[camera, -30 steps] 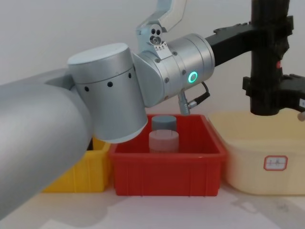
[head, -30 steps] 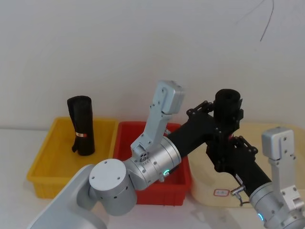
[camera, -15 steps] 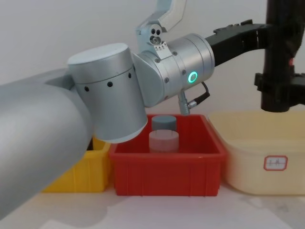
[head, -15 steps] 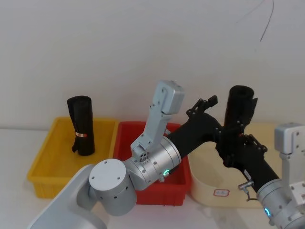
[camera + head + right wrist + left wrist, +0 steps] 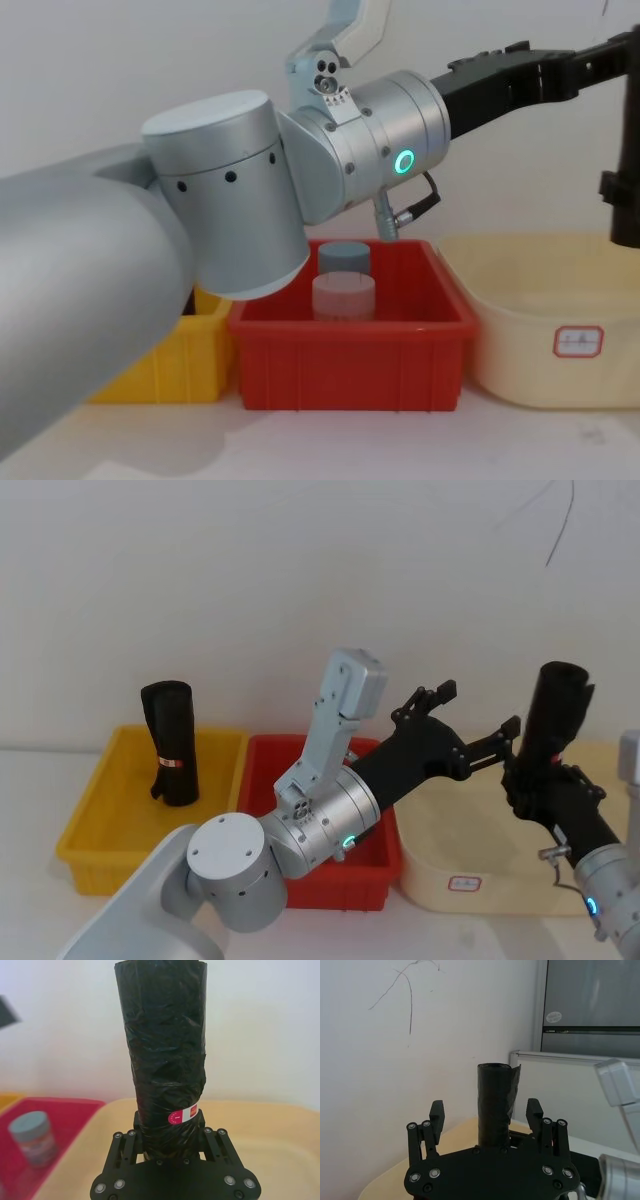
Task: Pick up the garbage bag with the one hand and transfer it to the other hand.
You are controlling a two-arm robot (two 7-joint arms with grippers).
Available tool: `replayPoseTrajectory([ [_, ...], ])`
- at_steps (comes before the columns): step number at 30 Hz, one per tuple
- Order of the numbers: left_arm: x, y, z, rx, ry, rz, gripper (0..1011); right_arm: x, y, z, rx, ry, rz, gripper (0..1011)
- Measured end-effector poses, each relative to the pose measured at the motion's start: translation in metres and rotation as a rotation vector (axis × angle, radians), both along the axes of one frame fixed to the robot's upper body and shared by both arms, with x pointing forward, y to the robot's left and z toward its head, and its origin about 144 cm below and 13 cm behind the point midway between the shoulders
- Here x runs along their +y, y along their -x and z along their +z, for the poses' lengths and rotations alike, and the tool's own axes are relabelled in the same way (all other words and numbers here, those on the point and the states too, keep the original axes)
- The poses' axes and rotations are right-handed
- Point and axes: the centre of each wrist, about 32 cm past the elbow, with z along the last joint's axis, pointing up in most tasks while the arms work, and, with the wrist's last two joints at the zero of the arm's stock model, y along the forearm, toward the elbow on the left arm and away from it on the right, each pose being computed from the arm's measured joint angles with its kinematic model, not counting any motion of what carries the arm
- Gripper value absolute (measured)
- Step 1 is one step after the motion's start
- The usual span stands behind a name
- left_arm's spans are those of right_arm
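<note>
Since a second ago the right gripper (image 5: 545, 772) has carried the garbage bag (image 5: 558, 700) off to the right edge of the head view, clear of the left gripper (image 5: 478, 707). I see the left gripper's fingers spread apart, holding nothing. The right gripper is clamped on the roll's lower end, by its red-and-white label (image 5: 183, 1114). The bag stands nearly upright above the cream tub (image 5: 425, 865). A second black roll (image 5: 170, 742) stands in the yellow bin (image 5: 90, 830) at left.
</note>
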Motion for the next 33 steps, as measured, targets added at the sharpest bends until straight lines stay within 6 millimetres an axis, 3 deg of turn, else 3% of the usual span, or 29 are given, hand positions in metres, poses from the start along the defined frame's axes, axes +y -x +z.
replayPoseTrajectory([
  [3, 0.0, 0.0, 0.0, 0.0, 0.0, 0.0, 1001, -0.004, -0.003, -0.001, 0.009, -0.003, -0.019, 552],
  [6, 0.0, 0.0, 0.0, 0.0, 0.0, 0.0, 1001, -0.008, -0.006, -0.002, 0.017, -0.006, -0.038, 619],
  [14, 0.0, 0.0, 0.0, 0.0, 0.0, 0.0, 1001, -0.014, -0.009, -0.001, 0.018, 0.004, -0.061, 870],
  [20, 0.0, 0.0, 0.0, 0.0, 0.0, 0.0, 1001, -0.014, -0.005, 0.006, -0.005, 0.02, -0.053, 1001],
  [33, 0.0, 0.0, 0.0, 0.0, 0.0, 0.0, 1001, -0.011, 0.006, 0.033, -0.097, 0.044, -0.012, 1001],
])
